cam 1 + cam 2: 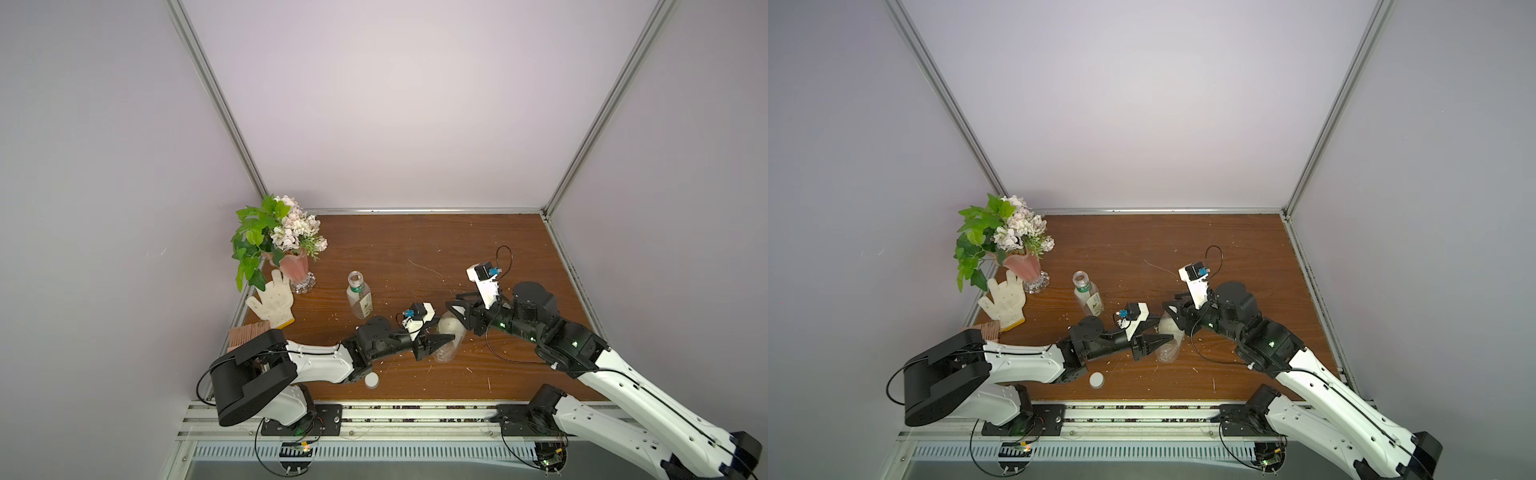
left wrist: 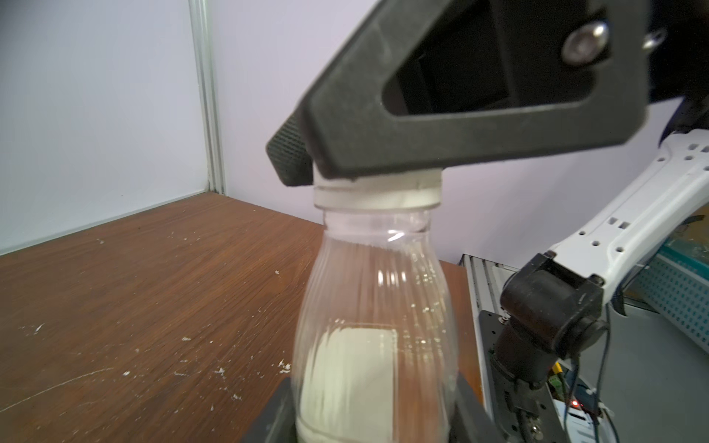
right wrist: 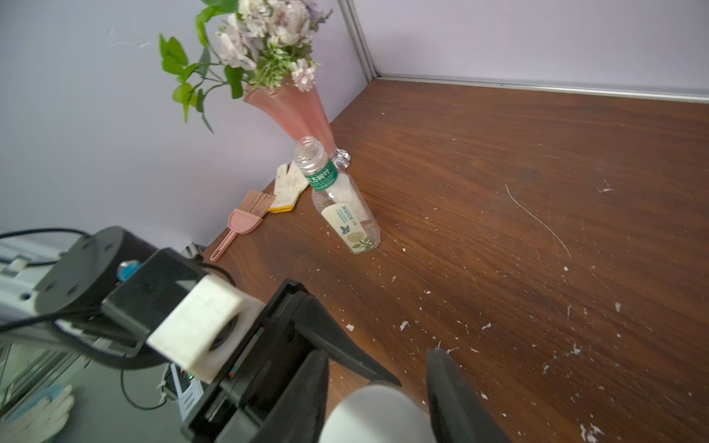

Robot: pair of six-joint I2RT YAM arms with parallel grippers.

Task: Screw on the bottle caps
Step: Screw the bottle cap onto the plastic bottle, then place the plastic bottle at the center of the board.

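Note:
A plain clear bottle (image 1: 445, 347) (image 1: 1168, 349) is near the table's front middle in both top views. My left gripper (image 1: 436, 343) (image 2: 374, 418) is shut on its lower body (image 2: 376, 307). A white bottle cap (image 2: 378, 193) (image 3: 378, 416) sits on its neck, and my right gripper (image 1: 457, 313) (image 3: 378, 402) is shut on that cap from above. The other white bottle cap (image 1: 371, 380) (image 1: 1096, 380) lies flat on the table beside the left arm. The labelled bottle (image 1: 359, 295) (image 1: 1089, 297) (image 3: 343, 203), with a green neck ring, stands open and uncapped left of centre.
A pink vase of flowers (image 1: 293, 266) (image 3: 295, 107), a white work glove (image 1: 272, 299) and a pink brush (image 3: 243, 218) line the table's left edge. White walls with metal posts enclose the table. A metal rail (image 1: 415, 415) runs along the front edge. White crumbs dot the wood.

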